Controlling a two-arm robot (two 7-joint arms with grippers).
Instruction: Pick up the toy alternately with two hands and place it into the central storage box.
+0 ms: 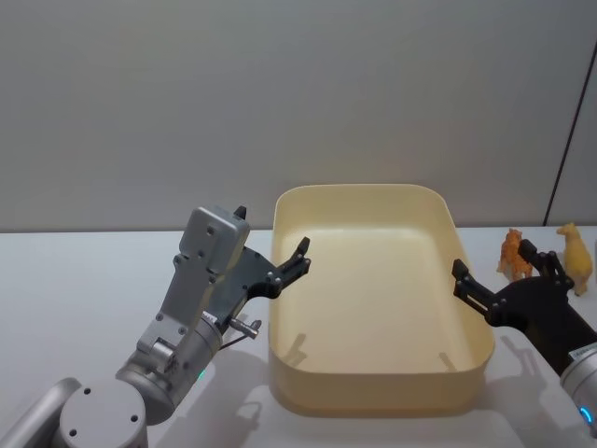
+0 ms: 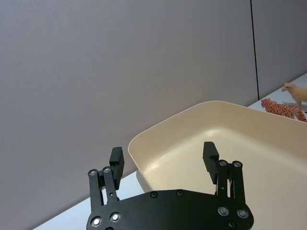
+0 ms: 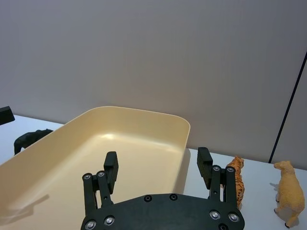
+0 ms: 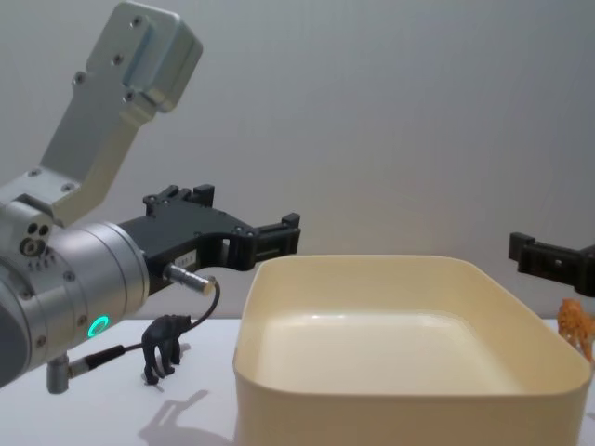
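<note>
The cream-yellow storage box (image 1: 373, 192) stands in the middle of the white table, and nothing shows inside it. My left gripper (image 1: 291, 265) hovers over the box's left rim, open and holding nothing; its fingers (image 2: 117, 158) are spread wide. My right gripper (image 1: 497, 265) is open beside the box's right wall, with an orange tiger toy (image 1: 511, 254) just beyond it. A pale yellow animal toy (image 1: 576, 256) stands further right. A black animal toy (image 4: 165, 346) stands on the table left of the box, below my left arm.
A grey wall closes off the back of the table. The box's walls (image 4: 400, 400) rise high above the tabletop. Bare table lies to the left of my left arm (image 1: 191, 308).
</note>
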